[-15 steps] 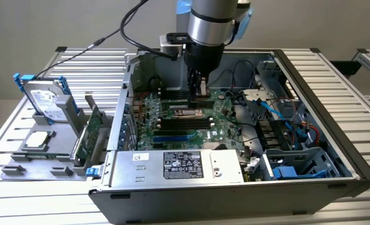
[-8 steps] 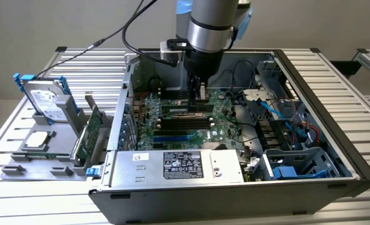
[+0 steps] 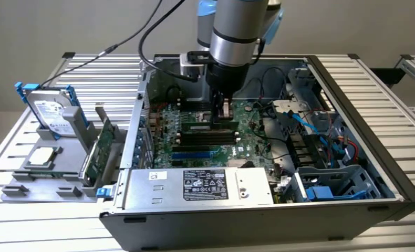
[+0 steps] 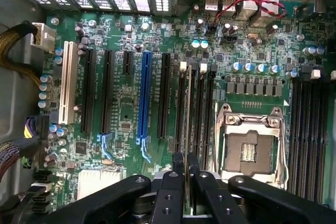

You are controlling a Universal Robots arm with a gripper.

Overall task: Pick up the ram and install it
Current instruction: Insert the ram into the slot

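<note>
One ram, thin flat green stick seen edge-on, pinched betw. matte black gripper jaws, nearly together, over long black slots on glossy green motherboard. Judged step: install, aligning; calls for edge parallel w/ slot, straight even press. Contact w/ slot: can't tell.
</note>
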